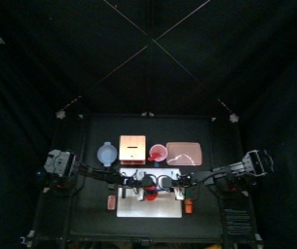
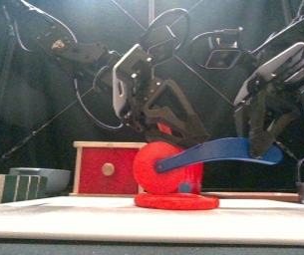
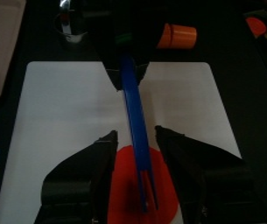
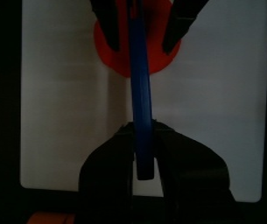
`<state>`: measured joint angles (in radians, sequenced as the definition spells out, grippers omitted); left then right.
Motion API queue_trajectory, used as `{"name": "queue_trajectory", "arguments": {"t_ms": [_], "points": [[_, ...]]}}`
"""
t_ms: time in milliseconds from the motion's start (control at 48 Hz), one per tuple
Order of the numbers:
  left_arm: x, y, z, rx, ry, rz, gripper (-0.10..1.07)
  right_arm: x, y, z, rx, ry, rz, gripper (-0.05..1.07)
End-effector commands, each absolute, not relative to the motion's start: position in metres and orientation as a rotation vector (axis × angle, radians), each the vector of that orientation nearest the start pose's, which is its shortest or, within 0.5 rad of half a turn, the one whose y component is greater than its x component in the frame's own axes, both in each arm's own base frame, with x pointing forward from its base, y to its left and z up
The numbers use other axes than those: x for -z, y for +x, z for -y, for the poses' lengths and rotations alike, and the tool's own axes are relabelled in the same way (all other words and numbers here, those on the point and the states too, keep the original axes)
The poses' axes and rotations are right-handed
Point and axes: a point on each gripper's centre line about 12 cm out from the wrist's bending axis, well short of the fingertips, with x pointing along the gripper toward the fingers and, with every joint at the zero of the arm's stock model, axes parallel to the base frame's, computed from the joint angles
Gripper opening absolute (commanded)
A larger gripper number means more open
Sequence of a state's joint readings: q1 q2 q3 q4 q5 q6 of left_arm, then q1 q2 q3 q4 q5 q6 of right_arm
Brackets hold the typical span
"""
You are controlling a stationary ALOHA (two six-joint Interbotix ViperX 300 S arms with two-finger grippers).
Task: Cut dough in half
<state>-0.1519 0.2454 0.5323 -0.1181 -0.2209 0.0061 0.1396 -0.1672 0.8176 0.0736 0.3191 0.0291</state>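
The dough, a flat red disc, is being shown lying on the white board on the table, with the blue cutter being held edge-down across its middle. The cutter's handle end is being gripped by the right tool, whose jaws are being kept narrow upon it. The left tool is being held with its jaws spread wide, one on either side of the blade just above the dough; contact with dough or blade cannot be told.
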Motion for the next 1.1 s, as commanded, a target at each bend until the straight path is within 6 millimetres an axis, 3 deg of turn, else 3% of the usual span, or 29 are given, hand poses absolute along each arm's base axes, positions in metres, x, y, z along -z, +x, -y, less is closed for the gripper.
{"name": "queue_trajectory", "arguments": {"t_ms": [0,396,771,1083], "points": [[-0.141,0.446,0.066,0.099,-0.053,-0.544,0.78,-0.166,0.318,-0.047,-0.101,0.051,-0.93,0.26],[-0.137,0.447,0.064,0.095,-0.053,-0.565,0.58,-0.166,0.318,-0.045,-0.078,0.122,-0.933,0.26],[-0.134,0.449,0.064,0.099,-0.04,-0.572,0.56,-0.169,0.321,-0.045,-0.078,0.122,-0.921,0.26],[-0.145,0.442,0.063,0.11,-0.023,-0.602,0.56,-0.178,0.331,-0.045,-0.078,0.119,-0.848,0.26]]}}
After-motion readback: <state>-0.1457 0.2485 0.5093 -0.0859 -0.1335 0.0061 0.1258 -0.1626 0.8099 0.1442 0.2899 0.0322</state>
